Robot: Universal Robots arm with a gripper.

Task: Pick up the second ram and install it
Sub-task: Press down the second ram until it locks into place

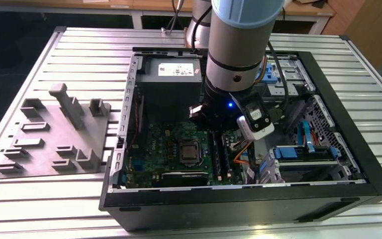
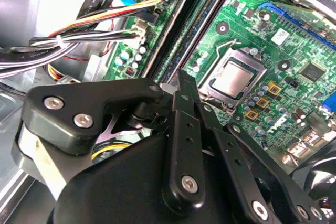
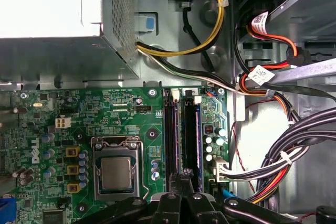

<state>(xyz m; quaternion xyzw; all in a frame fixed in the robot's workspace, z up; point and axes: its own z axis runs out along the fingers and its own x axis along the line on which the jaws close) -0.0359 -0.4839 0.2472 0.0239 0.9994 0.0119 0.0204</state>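
My gripper (image 3: 185,173) is down inside the open computer case (image 1: 350,149), over the two long memory slots (image 3: 171,140) beside the processor socket (image 3: 116,173). Its thin black fingers (image 2: 184,85) are pressed together with nothing between them. A dark strip with a blue edge (image 3: 196,140), which looks like the second ram, stands in the slot closer to the cable bundle. The fingertips are close to it; I cannot tell whether they touch it. In the exterior view the arm's wrist (image 1: 234,89) covers the spot.
Cable bundles (image 3: 283,166) run close beside the slots, and yellow and orange wires (image 3: 210,30) cross near the power supply (image 1: 171,69). Drive bays (image 1: 310,149) stand on the exterior view's right. A grey holder fixture (image 1: 55,137) lies on the slatted table (image 1: 32,199) outside the case.
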